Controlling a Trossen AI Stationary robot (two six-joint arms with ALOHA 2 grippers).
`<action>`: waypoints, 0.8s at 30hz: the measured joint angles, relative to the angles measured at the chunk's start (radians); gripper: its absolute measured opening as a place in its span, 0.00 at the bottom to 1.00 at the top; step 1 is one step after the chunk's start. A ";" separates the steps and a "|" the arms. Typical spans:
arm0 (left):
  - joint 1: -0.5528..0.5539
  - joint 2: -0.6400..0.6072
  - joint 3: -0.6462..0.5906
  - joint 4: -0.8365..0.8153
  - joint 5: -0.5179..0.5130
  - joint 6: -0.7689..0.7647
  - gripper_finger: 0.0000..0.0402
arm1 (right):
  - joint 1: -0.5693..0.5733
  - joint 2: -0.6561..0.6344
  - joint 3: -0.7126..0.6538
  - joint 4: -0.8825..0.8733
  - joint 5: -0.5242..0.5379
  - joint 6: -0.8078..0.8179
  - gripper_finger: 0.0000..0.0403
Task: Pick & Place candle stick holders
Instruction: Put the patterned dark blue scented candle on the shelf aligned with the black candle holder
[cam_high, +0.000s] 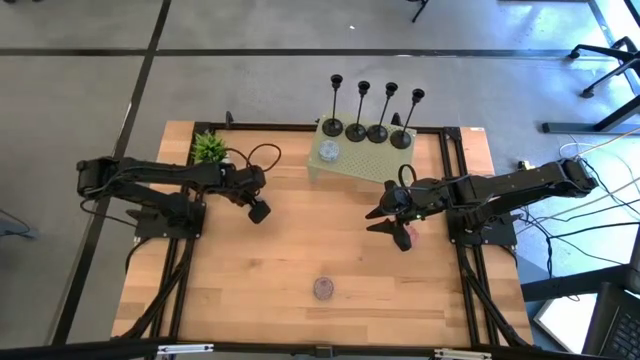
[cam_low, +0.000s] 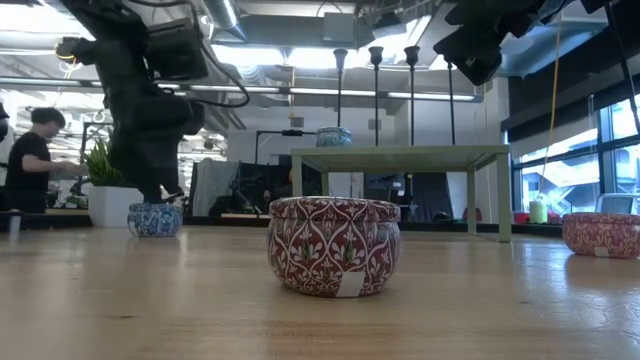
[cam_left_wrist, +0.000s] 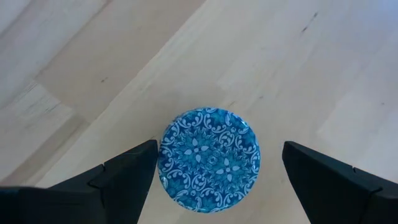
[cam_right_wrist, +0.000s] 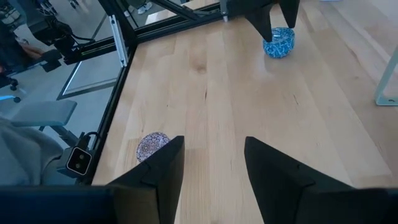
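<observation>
High view: the four candle stick holders stand upright in a row along the far edge of a small pale green stand at the back of the desk. The left end effector hangs fingers apart directly above a blue patterned tin (not touching it). The right end effector, also spread open, hovers right of centre, holding nothing.

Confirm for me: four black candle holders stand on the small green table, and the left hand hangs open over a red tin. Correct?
Not quite. The tin under the open left hand is blue, as the left wrist view shows. The four candle holders do stand on the small green table.
</observation>
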 joint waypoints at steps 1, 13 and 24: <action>-0.004 0.000 0.000 0.000 0.000 0.000 0.85 | 0.000 0.000 0.000 0.000 0.000 0.000 0.43; -0.085 0.001 0.000 0.000 -0.076 0.052 0.85 | 0.000 0.000 0.000 0.000 0.003 0.000 0.43; -0.112 0.110 0.002 -0.002 -0.128 0.000 0.85 | 0.000 0.000 0.000 0.000 0.002 0.000 0.43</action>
